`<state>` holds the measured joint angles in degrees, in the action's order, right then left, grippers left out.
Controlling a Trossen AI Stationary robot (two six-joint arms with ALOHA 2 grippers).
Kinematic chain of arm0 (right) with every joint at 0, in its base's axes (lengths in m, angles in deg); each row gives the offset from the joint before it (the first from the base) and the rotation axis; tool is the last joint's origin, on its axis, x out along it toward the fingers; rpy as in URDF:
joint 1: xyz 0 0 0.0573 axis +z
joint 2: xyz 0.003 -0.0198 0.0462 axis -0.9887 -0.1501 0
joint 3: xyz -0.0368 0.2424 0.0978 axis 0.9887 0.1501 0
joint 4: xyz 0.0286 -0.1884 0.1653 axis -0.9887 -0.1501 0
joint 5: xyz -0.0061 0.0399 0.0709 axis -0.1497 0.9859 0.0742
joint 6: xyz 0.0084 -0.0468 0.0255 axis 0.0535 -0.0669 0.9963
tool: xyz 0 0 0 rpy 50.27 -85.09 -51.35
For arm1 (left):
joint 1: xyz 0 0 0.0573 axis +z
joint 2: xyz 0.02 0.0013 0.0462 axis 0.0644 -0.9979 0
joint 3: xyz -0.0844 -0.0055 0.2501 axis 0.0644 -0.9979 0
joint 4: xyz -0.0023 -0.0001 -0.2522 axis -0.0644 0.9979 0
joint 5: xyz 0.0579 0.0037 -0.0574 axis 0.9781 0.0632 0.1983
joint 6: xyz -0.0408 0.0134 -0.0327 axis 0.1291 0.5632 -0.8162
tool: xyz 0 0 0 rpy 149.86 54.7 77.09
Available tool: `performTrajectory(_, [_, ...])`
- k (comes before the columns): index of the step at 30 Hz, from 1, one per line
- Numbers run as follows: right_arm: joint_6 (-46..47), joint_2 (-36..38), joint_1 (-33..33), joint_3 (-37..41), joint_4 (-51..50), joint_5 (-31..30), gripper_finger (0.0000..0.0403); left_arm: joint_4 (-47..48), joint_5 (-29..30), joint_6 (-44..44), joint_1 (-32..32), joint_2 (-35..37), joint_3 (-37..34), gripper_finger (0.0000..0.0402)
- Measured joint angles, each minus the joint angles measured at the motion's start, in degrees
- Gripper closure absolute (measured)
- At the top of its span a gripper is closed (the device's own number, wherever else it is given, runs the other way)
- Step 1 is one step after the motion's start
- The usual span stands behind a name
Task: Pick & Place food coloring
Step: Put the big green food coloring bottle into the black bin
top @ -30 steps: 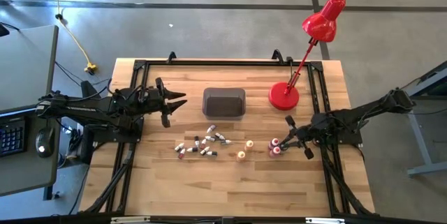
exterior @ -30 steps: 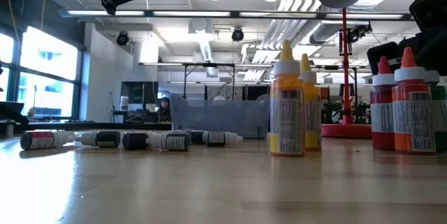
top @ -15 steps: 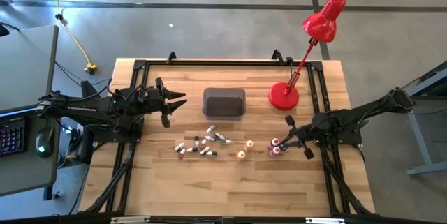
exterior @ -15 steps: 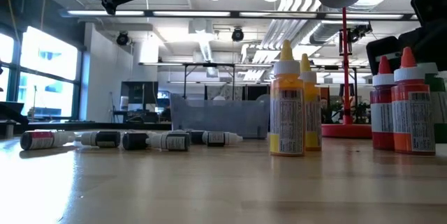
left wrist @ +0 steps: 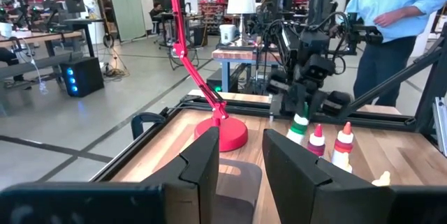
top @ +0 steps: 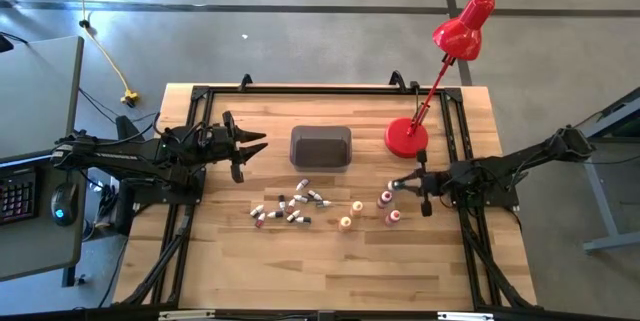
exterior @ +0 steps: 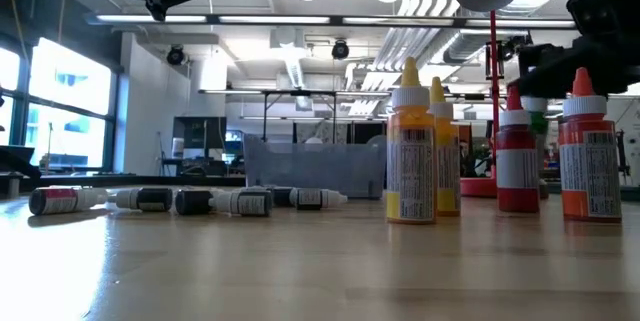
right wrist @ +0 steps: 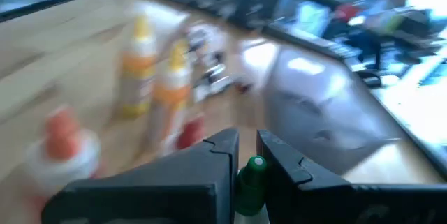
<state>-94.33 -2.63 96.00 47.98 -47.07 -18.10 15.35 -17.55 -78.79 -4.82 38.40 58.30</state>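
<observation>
We take the dark grey bin [top: 320, 148] at the middle of the table [top: 330, 271] as our landmark. The right gripper [top: 408, 183] sits to the bin's right, just in front of the red lamp's base [top: 406, 138]; in its own wrist view its fingers [right wrist: 213, 161] pinch a green-capped bottle [right wrist: 253, 181] of food coloring. From the left wrist view that bottle [left wrist: 299, 126] hangs under the gripper, beside two upright red-tipped bottles [left wrist: 317, 140]. From above, those two [top: 386, 199] stand on the table right of the bin and toward the front edge, close to the gripper. Two yellow-topped bottles [top: 346, 223] stand in front of the bin, slightly right. A cluster of slim vials [top: 290, 206] lies flat in front of the bin, slightly left. The left gripper [top: 255, 148] hovers to the bin's left, well apart from every bottle, its fingers [left wrist: 202, 172] spread with nothing between them. A person in a blue shirt [left wrist: 398, 15] stands beyond the table.
</observation>
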Motion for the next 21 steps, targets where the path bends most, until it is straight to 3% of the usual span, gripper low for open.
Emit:
performTrajectory(5, [-4.84, 0.00, -0.04, -0.07, 7.53, -10.45, 0.0368, -0.07, 0.02, 0.00, 0.00, 0.02, 0.00, 0.0291])
performTrajectory(10, [-11.31, -0.02, -1.44, -0.08, 21.01, -14.22, 0.0368, -0.07, 0.02, 0.00, -0.02, 0.02, 0.00, 0.0291])
performTrajectory(14, [-11.41, 0.00, -5.29, -0.49, 29.84, -11.22, 0.0368, -0.07, 0.04, 0.00, 0.00, 0.00, 0.00, 0.0291])
performTrajectory(21, [-7.64, -6.31, -13.75, -9.15, 24.83, -1.87, 0.0368, -0.09, 0.09, 0.00, 0.00, 0.02, 0.00, 0.0291])
